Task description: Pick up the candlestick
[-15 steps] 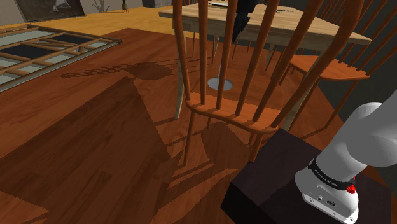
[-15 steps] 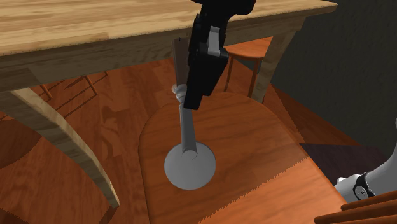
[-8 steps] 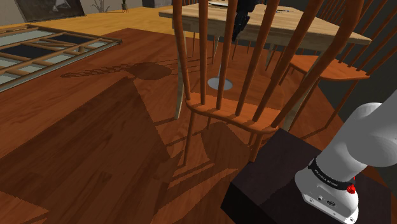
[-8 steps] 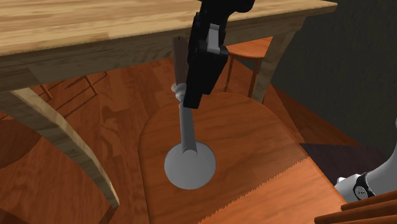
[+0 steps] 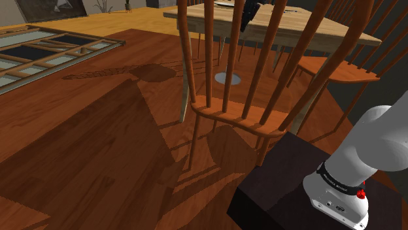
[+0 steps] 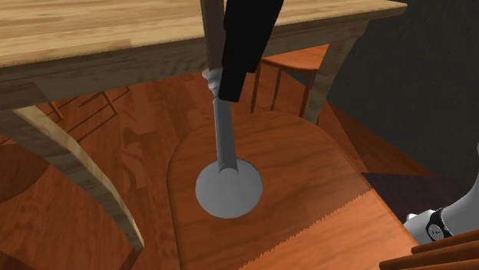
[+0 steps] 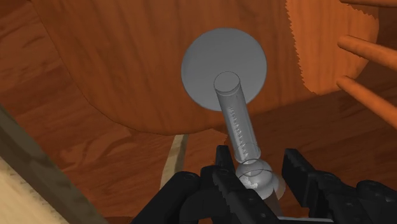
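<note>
Candlestick [image 6: 225,149] has risen, clasped in the claw [image 7: 257,167]

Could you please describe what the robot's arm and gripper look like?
The arm is smooth, rounded and white, with a black band carrying small white lettering and a red mark beside it. The gripper is all black, with two blocky fingers that have ridged edges.

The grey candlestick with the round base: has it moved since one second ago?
Yes. The grey candlestick, clasped by the black gripper, has gone up: its knob now reaches the light wooden table's edge.
</note>
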`<act>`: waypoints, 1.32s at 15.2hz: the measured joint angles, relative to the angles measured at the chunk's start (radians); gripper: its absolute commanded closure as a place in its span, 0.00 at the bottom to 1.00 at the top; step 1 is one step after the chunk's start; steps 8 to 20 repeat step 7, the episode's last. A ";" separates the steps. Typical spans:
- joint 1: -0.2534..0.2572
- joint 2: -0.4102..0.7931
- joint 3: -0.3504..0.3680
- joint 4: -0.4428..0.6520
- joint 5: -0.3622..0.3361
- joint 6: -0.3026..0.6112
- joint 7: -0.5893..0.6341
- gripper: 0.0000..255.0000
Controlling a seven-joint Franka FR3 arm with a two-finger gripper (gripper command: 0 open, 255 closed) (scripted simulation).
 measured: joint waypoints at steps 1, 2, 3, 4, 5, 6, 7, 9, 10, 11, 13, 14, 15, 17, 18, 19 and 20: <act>0.000 -0.001 0.000 0.013 0.000 -0.014 0.000 1.00; 0.000 0.007 0.000 0.036 0.000 -0.029 0.001 1.00; 0.000 0.010 -0.001 0.049 0.000 -0.039 0.000 1.00; 0.000 0.011 0.000 0.063 0.000 -0.052 0.002 1.00; 0.000 0.020 0.000 0.089 0.000 -0.069 0.003 1.00; 0.001 0.025 0.001 0.110 0.000 -0.085 0.005 1.00; 0.001 0.028 0.001 0.120 0.000 -0.092 0.005 1.00; 0.001 0.028 0.001 0.120 0.000 -0.092 0.005 1.00; 0.001 0.028 0.001 0.120 0.000 -0.092 0.005 1.00; 0.001 0.028 0.001 0.120 0.000 -0.092 0.005 1.00; 0.001 0.028 0.001 0.120 0.000 -0.092 0.005 1.00; 0.001 0.028 0.001 0.120 0.000 -0.092 0.005 1.00; 0.001 0.028 0.001 0.120 0.000 -0.092 0.005 1.00; 0.001 0.028 0.001 0.120 0.000 -0.092 0.005 1.00; 0.001 0.028 0.001 0.120 0.000 -0.092 0.005 1.00; 0.001 0.028 0.001 0.120 0.000 -0.092 0.005 1.00; 0.001 0.028 0.001 0.120 0.000 -0.092 0.005 1.00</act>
